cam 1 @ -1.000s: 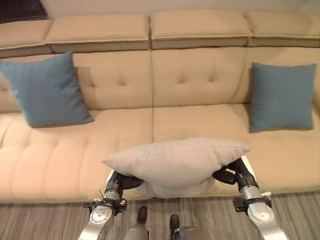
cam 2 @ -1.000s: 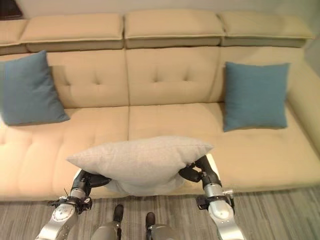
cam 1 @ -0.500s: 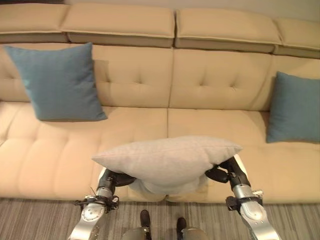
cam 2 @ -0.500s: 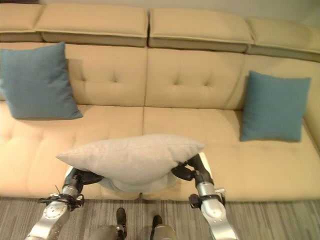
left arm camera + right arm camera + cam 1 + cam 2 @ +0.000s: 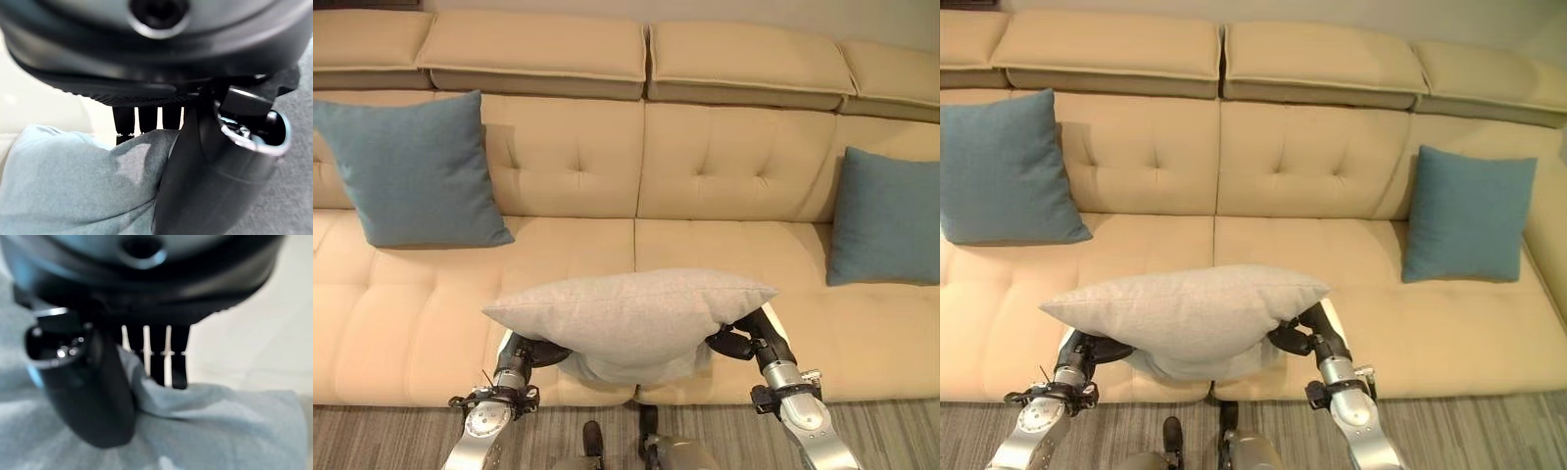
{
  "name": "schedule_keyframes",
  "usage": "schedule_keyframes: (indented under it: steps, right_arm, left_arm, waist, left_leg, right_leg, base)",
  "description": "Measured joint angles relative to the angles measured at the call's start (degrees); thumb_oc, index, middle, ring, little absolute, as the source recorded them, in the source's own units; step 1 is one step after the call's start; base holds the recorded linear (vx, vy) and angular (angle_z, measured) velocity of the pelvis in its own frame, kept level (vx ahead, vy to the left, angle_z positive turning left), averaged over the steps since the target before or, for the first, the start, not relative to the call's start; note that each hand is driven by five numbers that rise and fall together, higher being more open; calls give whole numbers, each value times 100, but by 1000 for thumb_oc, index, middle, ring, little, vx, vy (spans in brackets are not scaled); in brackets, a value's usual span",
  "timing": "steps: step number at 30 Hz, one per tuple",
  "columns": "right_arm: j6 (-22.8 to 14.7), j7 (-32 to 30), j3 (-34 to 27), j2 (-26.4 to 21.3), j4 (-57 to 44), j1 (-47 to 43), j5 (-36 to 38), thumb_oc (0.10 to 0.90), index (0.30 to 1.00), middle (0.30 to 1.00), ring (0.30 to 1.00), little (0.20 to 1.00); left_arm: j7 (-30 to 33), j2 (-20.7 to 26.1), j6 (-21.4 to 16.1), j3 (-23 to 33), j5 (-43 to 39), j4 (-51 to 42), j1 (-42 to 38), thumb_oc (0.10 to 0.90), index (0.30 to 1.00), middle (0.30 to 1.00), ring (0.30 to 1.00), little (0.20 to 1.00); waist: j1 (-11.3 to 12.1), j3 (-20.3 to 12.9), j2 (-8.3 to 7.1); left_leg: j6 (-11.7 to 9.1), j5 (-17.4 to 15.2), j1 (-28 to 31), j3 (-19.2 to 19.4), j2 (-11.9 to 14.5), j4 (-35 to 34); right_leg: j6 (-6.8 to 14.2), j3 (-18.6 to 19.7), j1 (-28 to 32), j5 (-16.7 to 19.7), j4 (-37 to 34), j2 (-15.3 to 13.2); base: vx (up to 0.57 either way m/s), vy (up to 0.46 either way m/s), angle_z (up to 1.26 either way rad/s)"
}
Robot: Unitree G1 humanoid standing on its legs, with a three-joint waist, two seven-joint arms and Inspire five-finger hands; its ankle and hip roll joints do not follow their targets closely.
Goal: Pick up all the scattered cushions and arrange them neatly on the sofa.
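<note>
Both hands, left hand and right hand, pinch the grey cushion over the sofa; next, set it between the blue cushions.

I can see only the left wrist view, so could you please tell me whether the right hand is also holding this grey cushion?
Observer: Yes, the right hand pinches the grey cushion between thumb and fingers, as the left hand does.
Operator: Where is the cushion?
Observer: Held above the front edge of the beige sofa, near its middle.
Operator: Are other cushions placed?
Observer: Two blue cushions lean on the backrest, one at the left, one at the right.
</note>
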Motion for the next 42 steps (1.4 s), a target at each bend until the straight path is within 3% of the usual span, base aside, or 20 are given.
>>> schedule_keyframes:
  steps: [1, 2, 4, 5, 7, 9, 10, 12, 13, 14, 16, 17, 20, 31, 38, 42]
  right_arm:
    - [-1, 1, -36, -5, 0, -6, 0, 400, 300, 300, 300, 300]
    - [-5, -10, -53, -31, 4, -84, 5, 400, 300, 300, 300, 300]
    - [-7, -14, -82, -110, 4, -125, 54, 400, 300, 300, 300, 300]
    - [-7, -9, -74, -185, 4, -83, 111, 400, 300, 300, 300, 300]
    - [-7, -12, -93, -214, 2, -27, 161, 400, 300, 300, 300, 300]
    - [-7, -20, -145, -218, 24, 24, 163, 400, 300, 300, 300, 300]
    - [-6, -24, -175, -237, 45, 14, 162, 400, 300, 300, 300, 300]
    - [-6, -20, -219, -239, 54, 26, 159, 400, 300, 300, 300, 300]
    - [-6, -16, -238, -256, 46, 49, 157, 400, 300, 300, 300, 300]
    - [4, -19, -221, -176, 28, 79, 157, 400, 300, 300, 300, 300]
    - [-20, -8, -214, -160, -22, 207, 160, 400, 300, 300, 300, 300]
    - [-13, 7, -171, -104, -21, 190, 160, 400, 300, 300, 300, 300]
    - [-12, 63, 32, -44, -23, 54, 160, 400, 300, 300, 300, 300]
    - [-5, -308, -22, -156, -33, -825, 159, 400, 300, 300, 300, 300]
    - [14, -913, 210, -235, 62, -2305, 162, 400, 300, 300, 300, 300]
    - [15, -1340, 323, -265, 382, -3560, 161, 400, 300, 300, 300, 300]
  left_arm:
    - [-7, -31, -1, -2, 6, -11, 2, 400, 300, 300, 300, 300]
    - [-15, -43, -1, -62, 30, -1, -68, 400, 300, 300, 300, 300]
    - [-12, -7, 0, -117, 38, 22, -191, 400, 300, 300, 300, 300]
    - [-16, -20, -3, -136, 37, 21, -115, 400, 300, 300, 300, 300]
    - [-24, -28, -3, -162, 39, 6, -124, 400, 300, 300, 300, 300]
    - [-28, -63, -3, -221, 47, 6, -107, 400, 300, 300, 300, 300]
    - [-23, -144, -2, -224, 50, 14, -100, 400, 300, 300, 300, 300]
    - [-22, -228, 1, -250, 49, 29, -16, 400, 300, 300, 300, 300]
    - [-25, -248, 2, -269, 49, 21, 16, 400, 300, 300, 300, 300]
    - [-20, -204, 3, -296, 46, -2, 3, 400, 300, 300, 300, 300]
    - [-26, -78, 3, -284, 48, -16, -77, 400, 300, 300, 300, 300]
    - [-26, -7, 3, -227, 47, -28, -47, 400, 300, 300, 300, 300]
    - [-22, 70, 3, -29, 43, -55, -10, 400, 300, 300, 300, 300]
    - [380, -21, -2, 30, 29, -515, -360, 400, 300, 300, 300, 300]
    - [1080, -20, -52, 1, -57, -482, -1571, 400, 300, 300, 300, 300]
    - [1611, -87, -307, -3, -121, -97, -2666, 400, 300, 300, 300, 300]
  waist:
    - [-4, -11, 22]
    - [-32, -11, 38]
    - [14, 27, -66]
    - [-14, 24, -50]
    - [-40, 32, -69]
    - [-46, 31, -68]
    - [-29, 37, -64]
    - [-57, 59, 35]
    - [-42, 51, 151]
    - [-31, 60, 176]
    - [-103, 62, 95]
    - [-32, 60, 88]
    - [6, 57, 70]
    - [115, 42, 21]
    - [123, 47, 33]
    - [141, 106, 183]
  left_leg:
    - [-5, 2, 13, -6, 4, 2]
    - [-197, -95, -206, -31, 41, 400]
    - [-225, -102, -732, 20, -29, 1408]
    - [-212, -354, -872, 16, 94, 1811]
    - [-234, -387, -868, -5, 564, 1411]
    - [-516, -207, -865, -226, 855, 656]
    - [-718, -72, -900, -461, 947, 117]
    - [-805, 112, -634, -511, 979, -161]
    - [-753, 145, -435, -431, 966, -299]
    - [-668, 511, -237, -421, 914, -421]
    - [-542, 458, -206, -297, 622, -437]
    - [-472, 415, -146, -153, 529, -439]
    - [-395, 362, -126, 20, 405, -451]
    - [-388, 437, -392, 19, 482, -495]
    - [-437, 652, -1019, -62, 586, -495]
    - [-453, 805, -1480, -157, 586, -494]
  right_leg:
    - [0, -1, 38, -1, -25, 7]
    - [-8, -2, 43, -102, -29, 14]
    - [-115, 29, 87, -97, -104, -117]
    - [-261, 4, 281, -93, -302, -150]
    - [-253, 39, 315, -102, -420, -120]
    - [-197, 223, 331, 3, -554, -33]
    - [-163, 264, 335, 98, -683, -12]
    - [-21, 368, 549, 302, -959, 12]
    - [20, 440, 587, 326, -972, 87]
    - [198, 600, 598, 344, -973, 42]
    - [378, 654, 599, 329, -973, -227]
    - [412, 769, 584, 345, -966, -326]
    - [528, 873, 531, 346, -977, -455]
    - [530, 926, 233, 380, -978, -389]
    - [470, 818, -362, 534, -981, -281]
    - [454, 780, -775, 660, -980, -260]
  base:
    - [63, -72, 36]
    - [45, -40, 32]
    - [103, 10, 16]
    - [143, 53, 1]
    - [174, 129, -2]
    - [124, 155, -7]
    - [156, 218, -30]
    - [191, 289, -45]
    - [91, 168, -66]
    - [66, 148, -52]
    - [73, 207, -28]
    - [47, 162, -37]
    - [29, 71, -26]
    - [2, -15, -2]
    - [-59, -46, 6]
    - [-64, -31, 8]
